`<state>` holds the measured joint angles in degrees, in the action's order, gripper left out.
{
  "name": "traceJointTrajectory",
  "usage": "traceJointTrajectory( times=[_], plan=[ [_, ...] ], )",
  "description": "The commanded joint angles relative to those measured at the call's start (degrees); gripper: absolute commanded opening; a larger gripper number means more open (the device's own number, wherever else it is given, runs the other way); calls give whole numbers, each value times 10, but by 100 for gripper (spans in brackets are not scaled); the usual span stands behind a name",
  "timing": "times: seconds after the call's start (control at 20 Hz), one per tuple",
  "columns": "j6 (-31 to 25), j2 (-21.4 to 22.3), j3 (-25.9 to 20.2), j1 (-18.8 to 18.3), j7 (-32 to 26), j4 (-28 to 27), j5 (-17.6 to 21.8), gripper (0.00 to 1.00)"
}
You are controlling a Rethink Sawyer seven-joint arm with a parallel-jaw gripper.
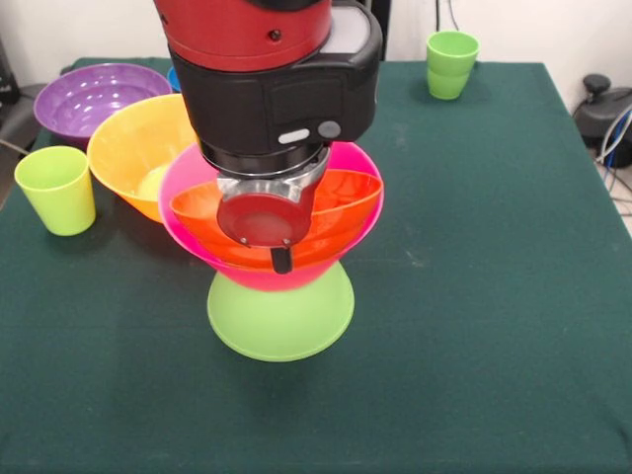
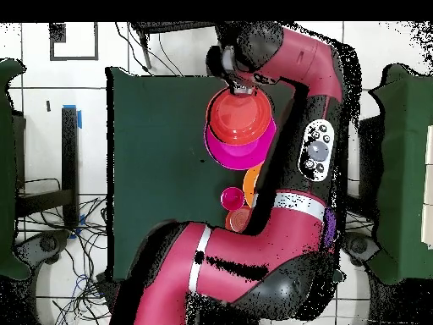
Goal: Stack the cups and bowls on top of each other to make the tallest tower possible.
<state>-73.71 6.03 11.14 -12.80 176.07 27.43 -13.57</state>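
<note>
The tower stands mid-table: a lime green bowl (image 1: 280, 321) turned rim-down, the big pink bowl (image 1: 348, 235) on it, and the orange bowl (image 1: 344, 197) tilted inside the pink one. My gripper (image 1: 281, 259) hangs over the orange bowl's near side, at the pink bowl's near rim; one black finger shows. In the overhead view the orange bowl (image 2: 239, 118) sits in the pink bowl (image 2: 241, 152) under my wrist. The red-pink cup (image 2: 230, 198) and small dark orange bowl (image 2: 239, 220) show only there, beside the arm.
The large yellow-orange bowl (image 1: 128, 148) touches the pink bowl's left side, with the purple bowl (image 1: 89, 99) behind it and a sliver of the blue bowl (image 1: 174, 77). One light green cup (image 1: 57, 190) stands at the left edge, another (image 1: 451, 64) at the back right.
</note>
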Motion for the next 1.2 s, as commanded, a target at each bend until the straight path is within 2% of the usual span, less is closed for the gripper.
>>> traceJointTrajectory(
  times=[0.05, 0.25, 0.45, 0.65, 0.75, 0.85, 0.9, 0.95, 1.0, 1.15, 1.2],
  plan=[
    [-85, -44, -21, 7, 31, -86, -14, 0],
    [-103, -68, -10, 9, 37, -128, -29, 0],
    [-112, -99, 19, 9, 45, -169, -61, 0],
    [-109, -133, 76, 7, 45, -203, -118, 0],
    [-104, -152, 120, 3, 42, -217, -161, 0],
    [-94, -174, 180, -4, 35, -231, -220, 0],
    [-89, -189, 228, -9, 32, -241, -267, 0],
    [-83, -199, 257, -14, 26, -244, -297, 0],
    [-80, -213, 313, -21, 20, -252, -354, 0],
    [-73, -241, 452, -44, 2, -265, -491, 0],
    [-81, -247, 519, -55, -4, -271, -554, 0]
  ],
)
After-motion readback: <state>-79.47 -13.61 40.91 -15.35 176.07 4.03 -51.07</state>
